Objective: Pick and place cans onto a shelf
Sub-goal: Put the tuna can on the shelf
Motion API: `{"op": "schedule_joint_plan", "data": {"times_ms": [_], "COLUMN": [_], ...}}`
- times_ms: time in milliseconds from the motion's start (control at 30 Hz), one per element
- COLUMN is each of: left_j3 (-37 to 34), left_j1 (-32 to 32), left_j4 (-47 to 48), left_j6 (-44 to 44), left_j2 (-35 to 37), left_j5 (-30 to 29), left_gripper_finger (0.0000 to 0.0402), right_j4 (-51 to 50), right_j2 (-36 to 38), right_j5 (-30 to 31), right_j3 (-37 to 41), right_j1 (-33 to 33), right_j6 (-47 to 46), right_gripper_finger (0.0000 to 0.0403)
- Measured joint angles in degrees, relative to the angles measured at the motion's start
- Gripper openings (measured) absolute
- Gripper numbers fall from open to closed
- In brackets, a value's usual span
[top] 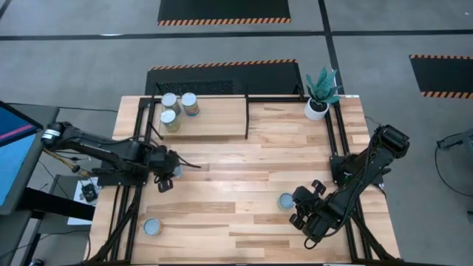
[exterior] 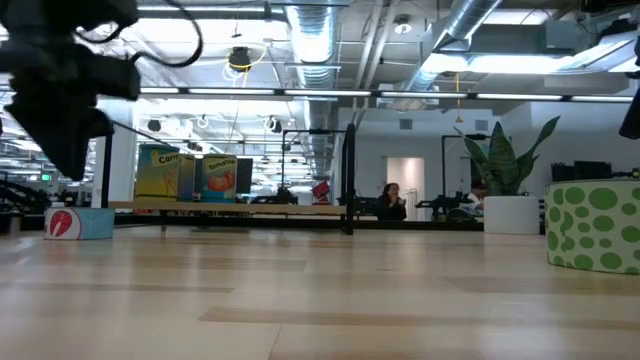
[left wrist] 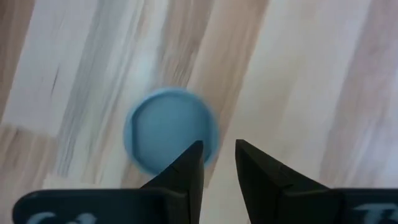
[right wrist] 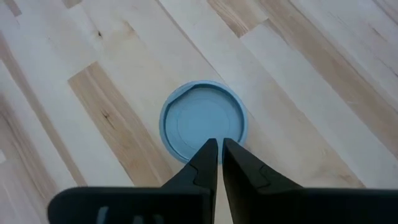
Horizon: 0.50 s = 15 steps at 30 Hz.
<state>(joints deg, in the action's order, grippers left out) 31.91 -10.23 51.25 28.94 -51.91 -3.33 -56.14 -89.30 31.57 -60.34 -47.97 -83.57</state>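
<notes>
Three small round tins with silvery-blue tops point(top: 179, 110) stand clustered at the ten o'clock end of the raised light-wood shelf with thin black rails point(top: 222, 125). On the plank tabletop point(top: 236, 185), another blue-topped tin point(top: 286, 201) sits at five o'clock, just beside the right gripper point(right wrist: 219, 152), whose fingers are nearly together and hold nothing. A tin at nine o'clock point(left wrist: 171, 134) lies under the left gripper point(left wrist: 217, 155), fingers slightly parted, empty. A last tin point(top: 152, 227) rests at seven o'clock.
</notes>
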Motion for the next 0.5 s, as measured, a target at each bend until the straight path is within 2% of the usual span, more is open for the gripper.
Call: {"op": "schedule_joint_plan", "data": {"times_ms": [167,500], "left_j3": [-2.00,-2.19], "left_j1": [-1.53,-2.70], "left_j4": [-0.48,-4.51], "left_j6": [0.65,0.88], "left_j2": [-0.01,-9.23], "left_j5": [-2.57,-6.53], "left_gripper_finger": [0.0080,0.0080], "right_j4": [-0.04,0.07], "right_j2": [-0.02,0.00], "right_j5": [-0.02,-0.04], "right_j3": [0.00,0.00], "right_j1": [0.00,0.00], "right_j6": [0.00,0.00], "right_gripper_finger": [0.0049,0.0049]}}
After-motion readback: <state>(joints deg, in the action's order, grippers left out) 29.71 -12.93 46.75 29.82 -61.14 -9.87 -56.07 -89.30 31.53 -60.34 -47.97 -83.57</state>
